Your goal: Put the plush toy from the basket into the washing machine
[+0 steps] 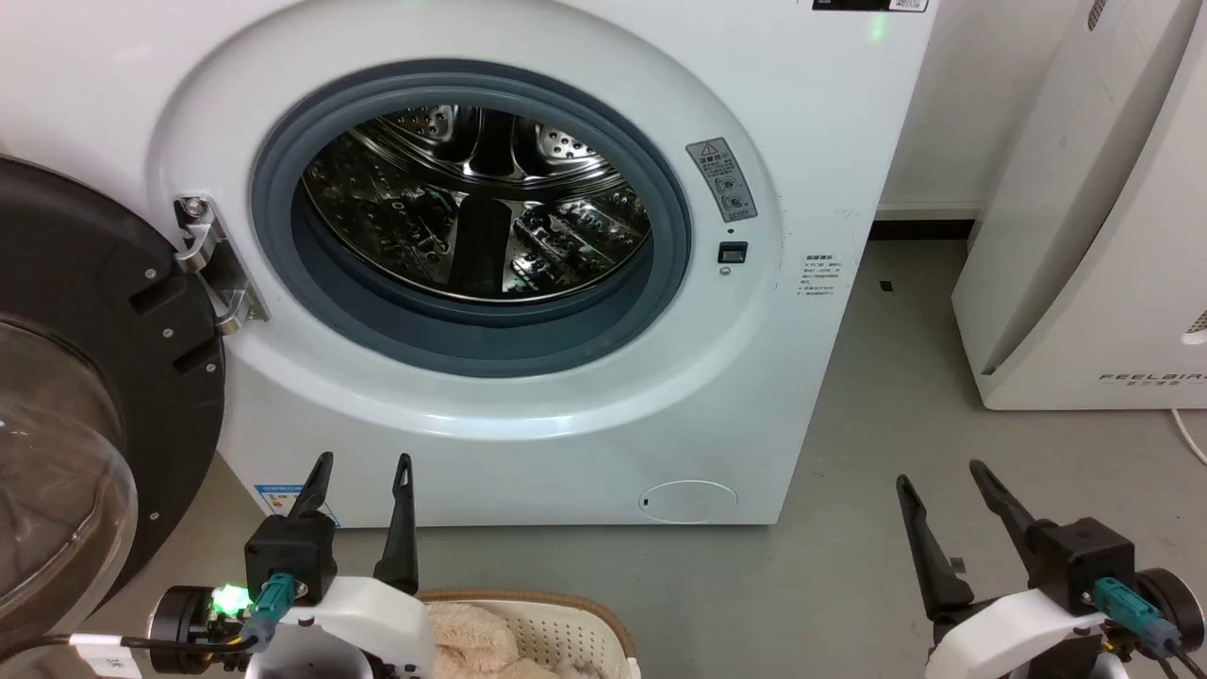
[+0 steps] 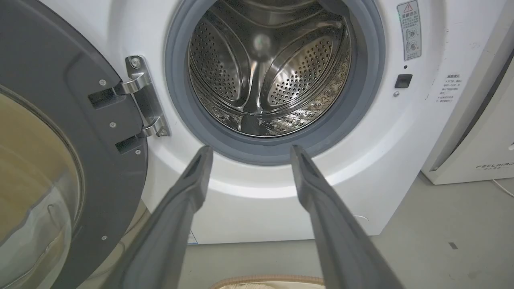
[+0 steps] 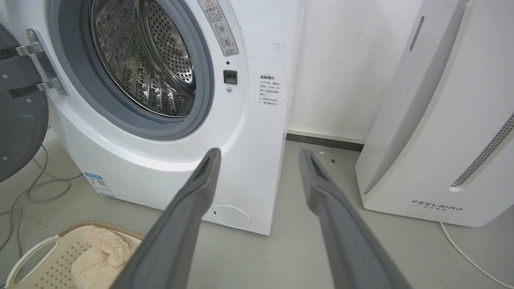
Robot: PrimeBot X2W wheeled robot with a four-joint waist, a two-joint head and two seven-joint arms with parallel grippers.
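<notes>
The white washing machine (image 1: 528, 396) stands ahead with its porthole uncovered, showing the steel drum (image 1: 476, 203), which holds nothing I can see. Its black-framed glass door (image 1: 85, 396) is swung wide to the left. The cream basket (image 1: 556, 627) sits on the floor at the bottom edge, with the fluffy beige plush toy (image 1: 467, 637) lying inside it. My left gripper (image 1: 363, 471) hangs open just left of the basket, fingers pointing at the machine. My right gripper (image 1: 943, 476) is open over bare floor to the right. The basket (image 3: 48, 257) and toy (image 3: 98, 257) show at lower left of the right wrist view.
A white FEELBIRD appliance (image 1: 1094, 245) stands at the right, close to the washer's side. Grey cables (image 3: 28, 192) lie on the floor under the open door, and a white cord (image 3: 466, 253) trails from the appliance. Grey floor (image 1: 849, 585) lies between the grippers.
</notes>
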